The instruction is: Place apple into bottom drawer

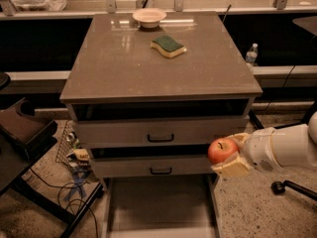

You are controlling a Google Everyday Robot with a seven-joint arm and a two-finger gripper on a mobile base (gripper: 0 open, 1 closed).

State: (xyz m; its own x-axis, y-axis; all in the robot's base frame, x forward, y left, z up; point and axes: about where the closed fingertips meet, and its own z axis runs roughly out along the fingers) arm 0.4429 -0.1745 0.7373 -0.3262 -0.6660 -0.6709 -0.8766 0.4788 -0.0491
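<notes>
The red-orange apple (222, 150) is held in my gripper (229, 155), whose pale fingers (232, 168) close around it from the right. It hangs in front of the right end of the grey cabinet's second drawer front, above the right rail of the bottom drawer (158, 202). That bottom drawer is pulled out, showing its plain grey floor and thin side rails. My white arm (282, 148) reaches in from the right edge.
On the cabinet top (119, 68) sit a green-and-yellow sponge (168, 46) and a small white bowl (149, 17). A water bottle (251, 54) stands behind at the right. Cables and a dark stand (29, 133) lie at the left; a chair base (292, 187) is at the right.
</notes>
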